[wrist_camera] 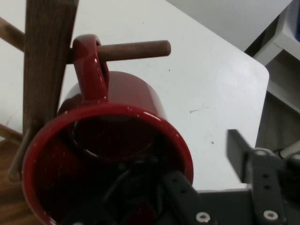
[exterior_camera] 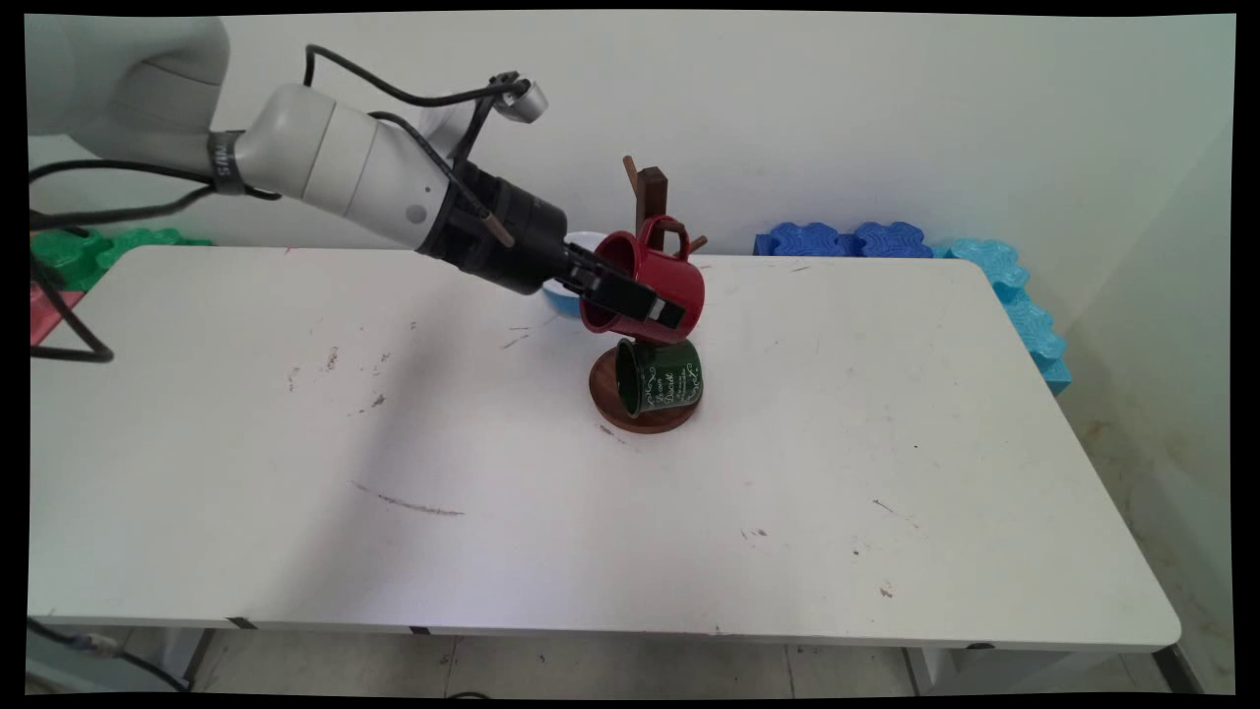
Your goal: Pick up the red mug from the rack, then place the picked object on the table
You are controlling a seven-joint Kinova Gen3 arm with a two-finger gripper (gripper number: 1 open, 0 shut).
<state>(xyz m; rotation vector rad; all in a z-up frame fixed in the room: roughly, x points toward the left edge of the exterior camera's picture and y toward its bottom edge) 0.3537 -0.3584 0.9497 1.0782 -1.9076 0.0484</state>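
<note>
Red mug point(wrist_camera: 112, 140) fills the hand view, mouth toward the camera, one gripper point(wrist_camera: 206, 187) finger inside its rim and the other outside, apparently pinching the wall, while its handle point(wrist_camera: 89, 70) loops over a wooden peg point(wrist_camera: 136, 50) of the rack post point(wrist_camera: 47, 61). From the main view, the gripper point(exterior_camera: 630, 300) holds the mug point(exterior_camera: 655, 286) tilted beside the mug tree point(exterior_camera: 650, 192), above a green mug point(exterior_camera: 660, 376) hung lower over the round base point(exterior_camera: 640, 414); I judge the handle should seat fully on the peg, well back toward the post, before any release.

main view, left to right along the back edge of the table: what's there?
Green blocks → white-and-blue bowl behind the hand → red mug on the wooden rack → dark blue blocks → light blue blocks.
</note>
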